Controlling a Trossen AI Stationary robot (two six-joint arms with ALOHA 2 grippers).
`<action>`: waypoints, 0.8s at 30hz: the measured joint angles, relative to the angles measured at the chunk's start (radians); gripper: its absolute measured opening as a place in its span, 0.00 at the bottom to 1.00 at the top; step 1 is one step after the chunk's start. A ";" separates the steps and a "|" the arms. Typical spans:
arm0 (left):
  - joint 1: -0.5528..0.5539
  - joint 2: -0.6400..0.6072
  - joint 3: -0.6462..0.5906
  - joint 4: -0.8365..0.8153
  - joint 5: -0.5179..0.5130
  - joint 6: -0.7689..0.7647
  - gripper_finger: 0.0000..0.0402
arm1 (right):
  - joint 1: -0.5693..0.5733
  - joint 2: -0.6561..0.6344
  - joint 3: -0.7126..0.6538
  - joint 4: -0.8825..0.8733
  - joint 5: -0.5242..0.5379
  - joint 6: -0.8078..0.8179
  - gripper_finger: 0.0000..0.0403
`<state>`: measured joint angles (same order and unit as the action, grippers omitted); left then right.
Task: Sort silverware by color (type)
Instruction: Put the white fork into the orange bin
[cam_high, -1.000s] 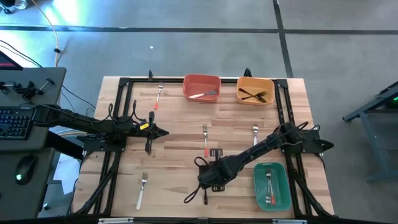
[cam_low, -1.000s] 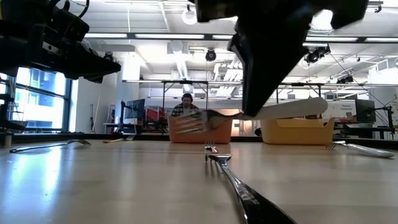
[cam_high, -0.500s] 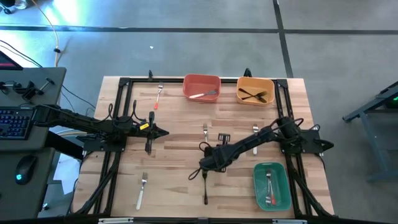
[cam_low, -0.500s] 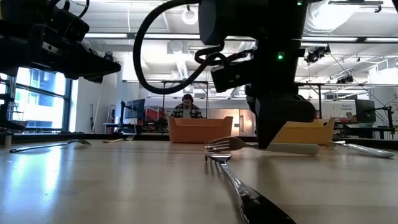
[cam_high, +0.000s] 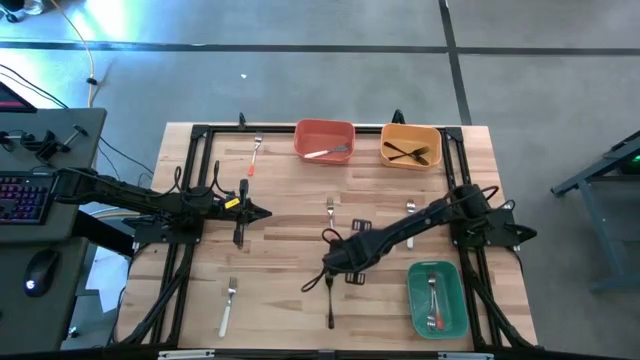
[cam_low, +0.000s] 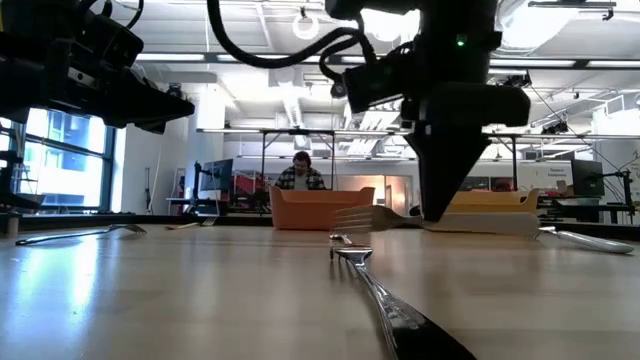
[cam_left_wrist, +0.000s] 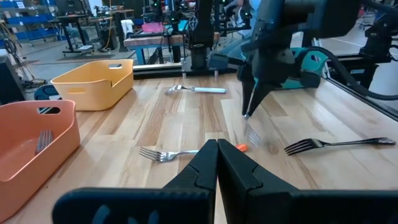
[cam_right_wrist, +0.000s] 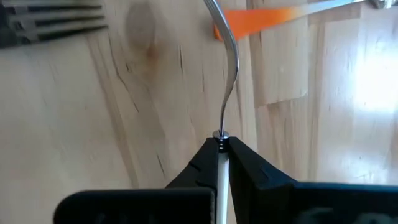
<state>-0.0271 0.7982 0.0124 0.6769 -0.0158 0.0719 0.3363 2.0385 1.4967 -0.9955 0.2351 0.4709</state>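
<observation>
At the left, the left arm hung over the table's left half, stretched toward the middle, its left gripper (cam_high: 262, 213) clenched on nothing, fingers (cam_left_wrist: 205, 165) pressed together. Near the front edge lay a white-handled fork (cam_high: 228, 305), long axis front to back, tines toward the far side. A red-handled fork (cam_high: 255, 155) lay near the far left corner, aligned the same way. Near the centre a black fork (cam_high: 330, 300) also ran front to back, tines (cam_low: 345, 255) away from the front edge. Just above it, the right arm reached in a slant from the right side, its right gripper (cam_high: 333, 265) pointing down, fingers grasping a held fork (cam_right_wrist: 229, 68) by its white handle. That fork hung roughly level just above the wood, tines toward the left arm's side. Beneath it lay another fork (cam_high: 329, 208) with an orange handle (cam_right_wrist: 261, 17). Further right lay one more fork (cam_high: 410, 214). At the far edge stood a red bin (cam_high: 324, 128) and a yellow bin (cam_high: 411, 130); a green bin (cam_high: 437, 268) sat front right
</observation>
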 joint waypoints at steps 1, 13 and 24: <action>0.000 0.000 0.000 0.000 0.000 0.000 0.00 | 0.000 0.000 0.000 0.005 -0.002 0.000 0.00; 0.000 0.000 0.000 0.000 0.000 0.000 0.00 | 0.002 -0.008 -0.100 0.145 -0.051 0.003 0.00; 0.000 0.000 0.000 0.000 0.000 -0.001 0.00 | 0.006 -0.003 -0.093 0.143 -0.047 0.027 0.02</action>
<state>-0.0270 0.7982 0.0124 0.6773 -0.0158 0.0714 0.3428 2.0356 1.4033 -0.8528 0.1879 0.4974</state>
